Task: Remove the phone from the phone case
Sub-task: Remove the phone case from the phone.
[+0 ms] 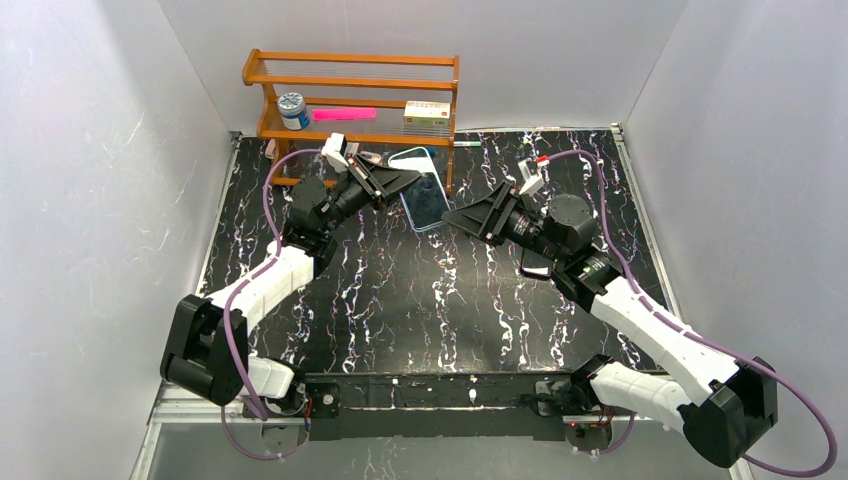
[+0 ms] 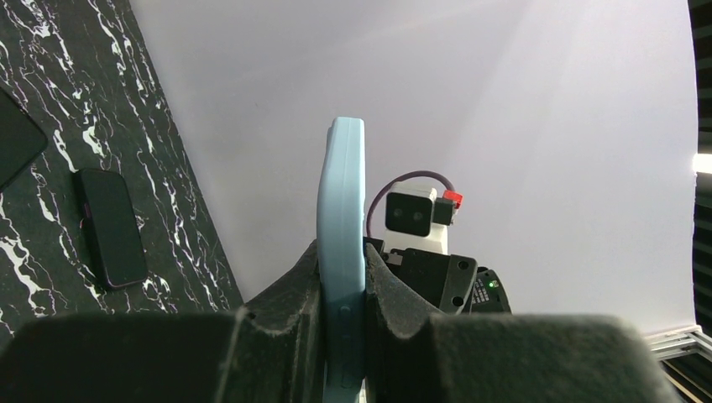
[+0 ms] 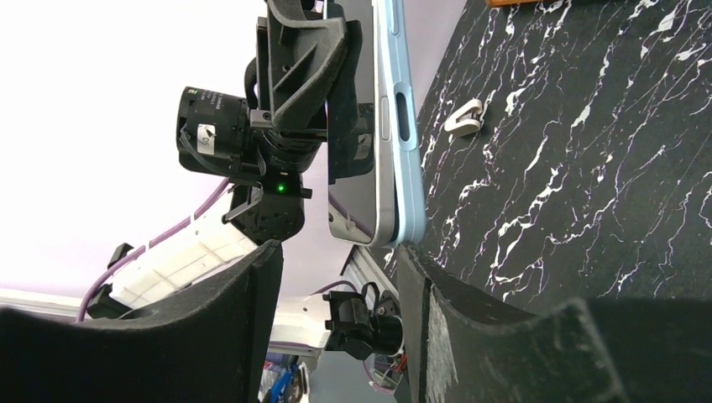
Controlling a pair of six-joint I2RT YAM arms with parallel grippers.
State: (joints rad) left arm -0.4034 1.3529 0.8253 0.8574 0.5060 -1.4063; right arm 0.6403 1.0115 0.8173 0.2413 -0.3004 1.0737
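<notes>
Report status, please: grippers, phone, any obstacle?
Left gripper shut on phone, held off table. Right gripper open, near its corner. Case not yet off. Nothing in the way.

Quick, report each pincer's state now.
Left pincer: closed on the cased phone.
Right pincer: open, holding nothing.

White-and-black arms carry purple cables, white wrist cameras and black foam-padded jaws.
</notes>
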